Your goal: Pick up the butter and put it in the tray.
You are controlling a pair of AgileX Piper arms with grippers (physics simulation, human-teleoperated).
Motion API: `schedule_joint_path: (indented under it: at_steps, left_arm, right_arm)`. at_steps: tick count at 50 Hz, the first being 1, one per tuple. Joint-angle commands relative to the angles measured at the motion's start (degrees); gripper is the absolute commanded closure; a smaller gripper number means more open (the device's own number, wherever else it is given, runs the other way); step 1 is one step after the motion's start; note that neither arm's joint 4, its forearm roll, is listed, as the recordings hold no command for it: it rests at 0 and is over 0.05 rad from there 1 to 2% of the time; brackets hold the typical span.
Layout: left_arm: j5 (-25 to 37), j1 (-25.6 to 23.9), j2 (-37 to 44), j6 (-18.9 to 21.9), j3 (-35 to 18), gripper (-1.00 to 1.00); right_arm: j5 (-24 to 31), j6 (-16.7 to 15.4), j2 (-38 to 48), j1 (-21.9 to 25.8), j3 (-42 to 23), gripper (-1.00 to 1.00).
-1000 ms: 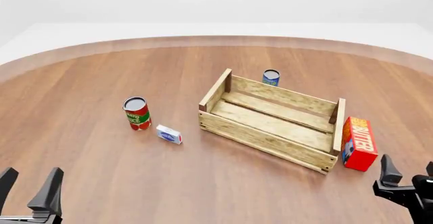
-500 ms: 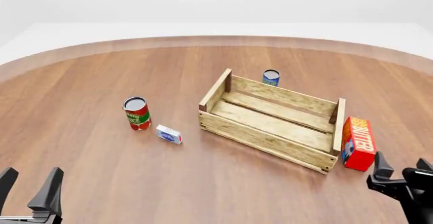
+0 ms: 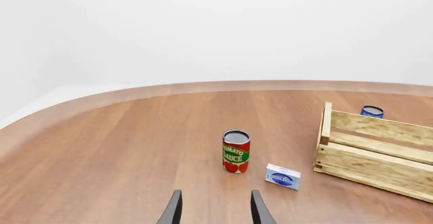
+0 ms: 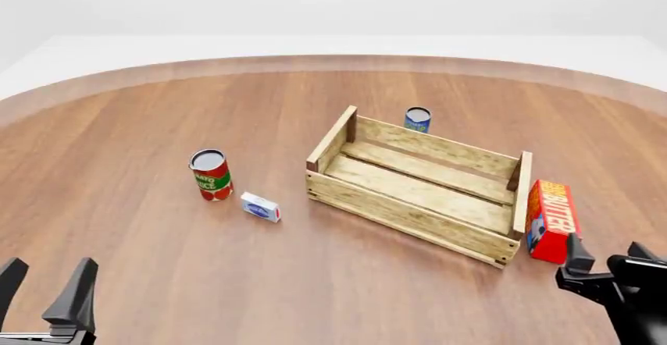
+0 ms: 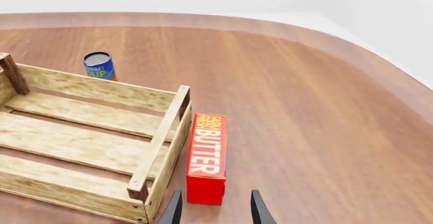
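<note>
The tray (image 4: 422, 185) stands on the wooden table (image 4: 156, 228) and serves as the reference landmark. It holds nothing visible on its slats.

The butter (image 4: 552, 221) stands on the table just outside the tray's right end wall, close beside it; whether the two touch cannot be determined. Its orange lettered face points upward and its blue patch faces the tray. In the right wrist view the butter (image 5: 206, 158) lies lengthwise along that end wall of the tray (image 5: 81, 148).

The right gripper (image 4: 604, 262) sits on the near side of the butter, near the tray's near-right corner. Its jaws are spread apart and grasp nothing; the fingertips (image 5: 174, 210) frame the near end of the carton without contact.

The left gripper (image 4: 44, 290) is well apart from the tray, toward the near-left. Its jaws are likewise released and empty.

A tomato sauce can (image 4: 211, 175) stands upright left of the tray. A small white-and-blue box (image 4: 261, 207) lies between that can and the tray. A blue can (image 4: 418, 119) stands just behind the tray's far wall.
</note>
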Motion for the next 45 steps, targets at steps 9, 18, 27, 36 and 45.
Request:
schedule_joint_path:
  at_steps: [9, 18, 27, 36, 45]
  left_arm:
    - [0.0, 0.0, 0.0, 0.0, 0.0, -1.0]
    - [0.0, 0.0, 0.0, 0.0, 0.0, -1.0]
    - [0.0, 0.0, 0.0, 0.0, 0.0, -1.0]
    - [0.0, 0.0, 0.0, 0.0, 0.0, -1.0]
    - [0.0, 0.0, 0.0, 0.0, 0.0, -1.0]
  right_arm:
    - [-5.09, -0.03, 5.75, 0.63, -0.06, -1.0]
    - [-6.6, -0.15, 7.6, 0.46, -0.28, -1.0]
    - [-8.59, -0.23, 10.17, 0.73, -0.76, -1.0]
    - [-11.25, -0.04, 13.75, 0.91, -1.37, -1.0]
    - [-14.09, 0.03, 17.66, 1.22, -1.98, -1.0]
